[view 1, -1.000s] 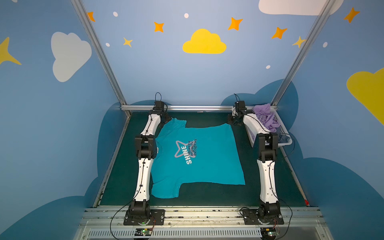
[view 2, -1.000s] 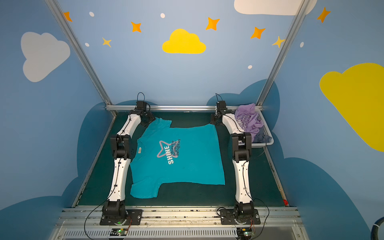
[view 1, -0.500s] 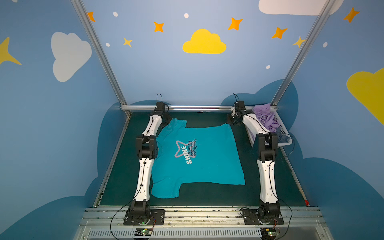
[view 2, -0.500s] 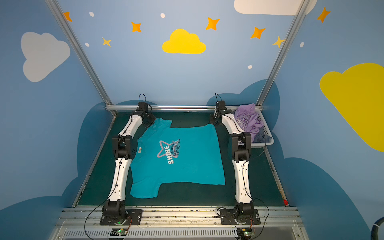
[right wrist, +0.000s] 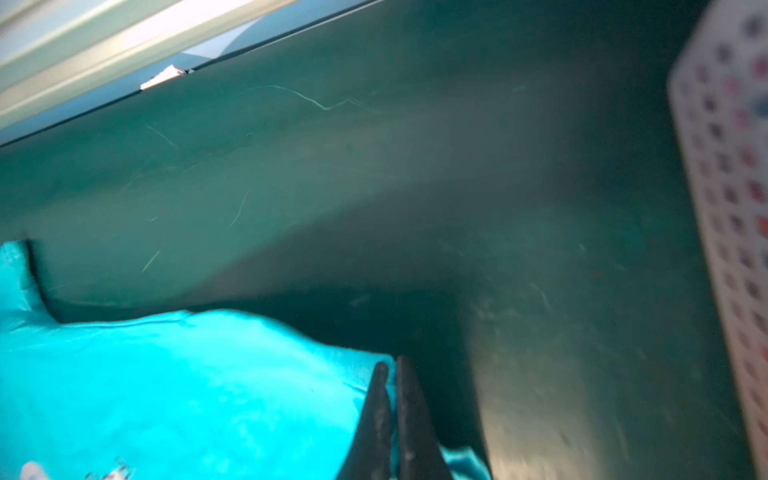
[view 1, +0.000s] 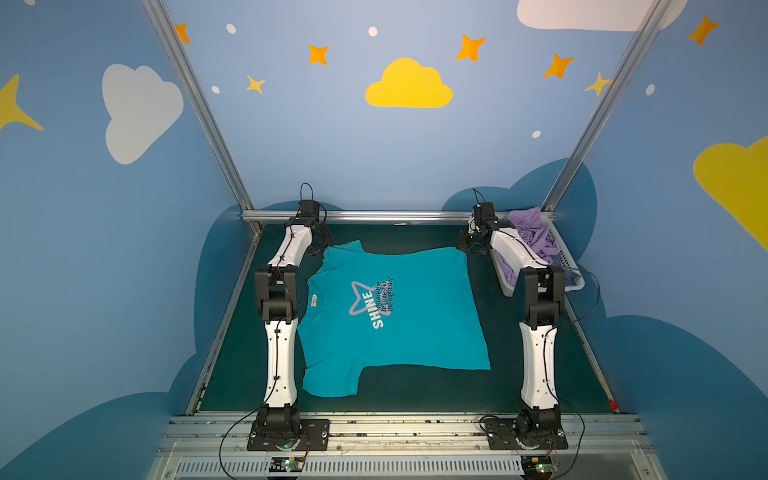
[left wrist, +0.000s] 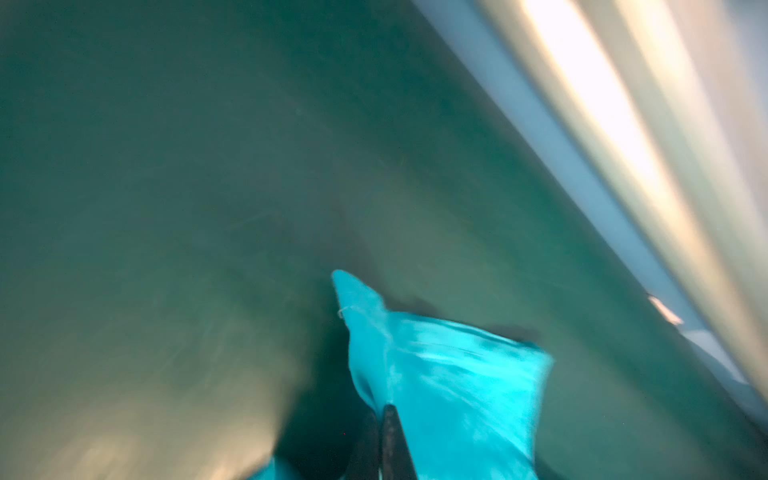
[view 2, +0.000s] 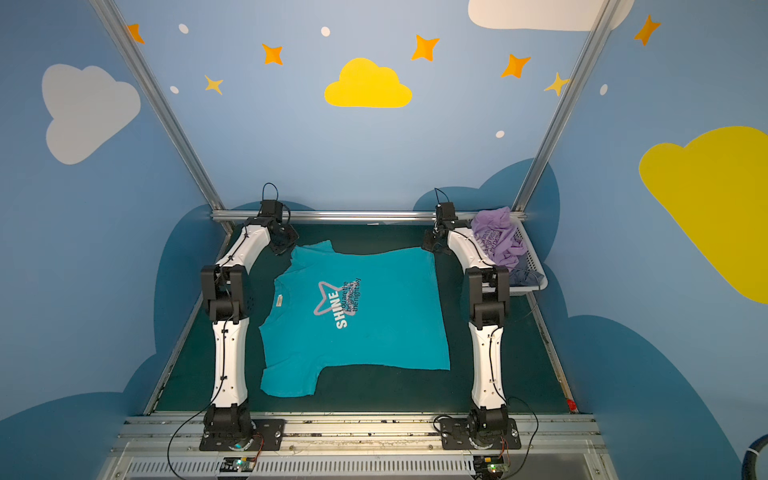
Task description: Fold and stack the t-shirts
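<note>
In left claw [left wrist: 380, 409] (right claw [right wrist: 390, 363]): t-shirt [view 1: 415, 332]

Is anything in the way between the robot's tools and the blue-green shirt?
No, nothing visible. The left tool is shut on the far sleeve of the teal t-shirt, and the right tool is shut on its far hem corner.

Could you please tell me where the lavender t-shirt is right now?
In both top views the lavender t-shirt lies bunched in the white basket at the table's far right corner, beside the right arm.
</note>
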